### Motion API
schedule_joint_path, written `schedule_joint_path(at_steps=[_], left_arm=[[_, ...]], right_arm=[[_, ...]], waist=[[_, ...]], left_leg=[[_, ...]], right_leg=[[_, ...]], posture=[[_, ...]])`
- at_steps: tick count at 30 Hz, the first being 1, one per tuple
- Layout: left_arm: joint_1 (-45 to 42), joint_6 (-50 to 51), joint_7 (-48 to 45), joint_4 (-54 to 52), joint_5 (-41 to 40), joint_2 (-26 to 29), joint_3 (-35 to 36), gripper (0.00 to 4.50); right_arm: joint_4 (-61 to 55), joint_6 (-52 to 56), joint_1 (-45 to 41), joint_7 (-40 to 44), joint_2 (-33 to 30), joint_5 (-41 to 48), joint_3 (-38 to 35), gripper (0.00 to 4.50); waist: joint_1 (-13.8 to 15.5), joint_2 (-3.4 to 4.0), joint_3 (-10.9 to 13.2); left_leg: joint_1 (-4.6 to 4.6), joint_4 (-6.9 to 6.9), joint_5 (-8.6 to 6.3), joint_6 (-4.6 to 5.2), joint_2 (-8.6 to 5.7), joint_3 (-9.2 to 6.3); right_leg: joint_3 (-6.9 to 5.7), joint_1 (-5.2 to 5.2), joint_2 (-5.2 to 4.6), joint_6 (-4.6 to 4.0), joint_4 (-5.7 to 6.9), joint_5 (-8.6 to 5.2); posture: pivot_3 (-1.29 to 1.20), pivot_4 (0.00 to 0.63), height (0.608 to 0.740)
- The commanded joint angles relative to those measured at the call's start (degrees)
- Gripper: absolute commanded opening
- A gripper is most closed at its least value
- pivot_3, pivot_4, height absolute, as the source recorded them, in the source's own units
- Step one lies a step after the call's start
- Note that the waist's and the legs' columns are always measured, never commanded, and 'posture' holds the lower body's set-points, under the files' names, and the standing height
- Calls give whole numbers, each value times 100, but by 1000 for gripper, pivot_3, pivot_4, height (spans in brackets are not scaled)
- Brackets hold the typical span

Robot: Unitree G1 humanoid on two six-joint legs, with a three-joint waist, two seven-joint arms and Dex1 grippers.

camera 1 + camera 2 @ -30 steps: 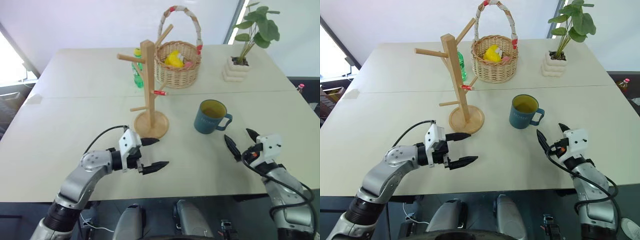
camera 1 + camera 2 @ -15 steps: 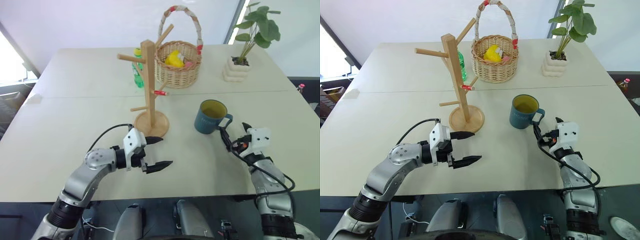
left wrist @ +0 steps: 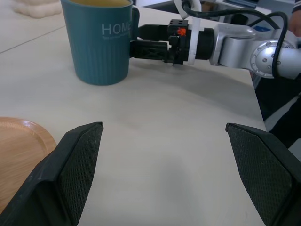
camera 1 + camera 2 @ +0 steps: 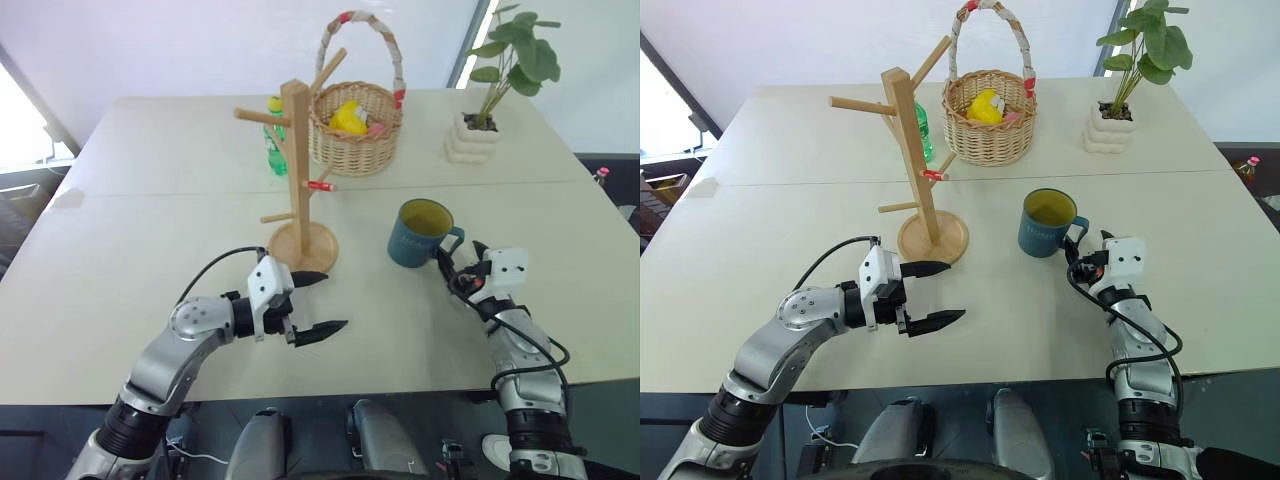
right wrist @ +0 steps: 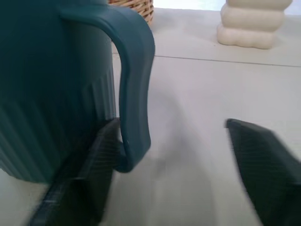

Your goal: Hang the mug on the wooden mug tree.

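Two black right gripper (image 5: 171, 174) fingers straddling loop handle of teal-blue ceramic mug (image 4: 1046, 223), not yet clamped; left gripper (image 4: 937, 295) hovering wide apart at mug's eight o'clock.

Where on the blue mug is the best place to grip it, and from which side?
Grip the mug by its loop handle, coming from the robot's right. The mug stands upright with the handle turned toward the right gripper, already beside it.

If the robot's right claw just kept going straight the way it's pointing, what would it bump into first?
The mug's handle. The right gripper points at the mug with its fingers open on either side of the handle, one finger through the loop, so the handle probably comes before the mug's wall.
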Motion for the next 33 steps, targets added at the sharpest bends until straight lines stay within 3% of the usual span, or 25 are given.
schedule_joint_path(at_steps=[1,3,4,8,13,18,25,33], left_arm=[[16,-182,20,-138,36,-12,39,4500],[21,-228,20,-89,63,-20,38,4500],[18,-242,16,-69,69,-22,41,4500],[54,-274,21,-64,89,20,82,4500],[143,-329,39,41,99,173,322,4500],[172,-468,38,233,96,308,602,4500],[151,-439,101,155,-368,273,1241,4500],[35,187,144,-195,-1293,662,2181,4500]], right_arm=[[-58,-131,-89,117,45,150,-6,1527],[-104,-125,-70,160,61,169,6,401],[-127,-124,-66,167,67,171,9,45],[-645,15,69,272,-120,29,159,45],[-1979,0,280,1155,-1223,-706,895,45],[-2879,200,-311,1952,-2261,-1113,1345,45],[-3461,1474,-1675,2320,-2440,-991,1666,45],[-3494,2305,-2681,2517,-2381,-1147,2051,45]], waist=[[0,0,0],[1,0,0],[4,0,0],[6,3,1],[-22,10,5],[-17,8,8],[21,1,11],[11,-1,13]], left_leg=[[0,0,0,0,0,0],[0,0,0,0,0,0],[-1,0,0,0,0,0],[-1,0,0,0,0,0],[-1,0,0,0,-1,2],[3,3,0,1,2,-3],[-4,6,0,0,3,-8],[-12,5,0,0,1,-8]], right_leg=[[0,0,0,0,0,0],[0,0,0,0,0,0],[0,0,0,0,0,0],[0,0,-1,0,0,0],[1,-2,-1,0,-1,0],[-3,2,6,0,1,0],[-7,-2,1,0,-2,0],[-8,-7,-6,0,-10,0]], posture=[[0,150,740],[0,150,740],[0,150,740],[0,150,740],[0,150,740],[0,150,740],[0,150,740],[0,150,740]])
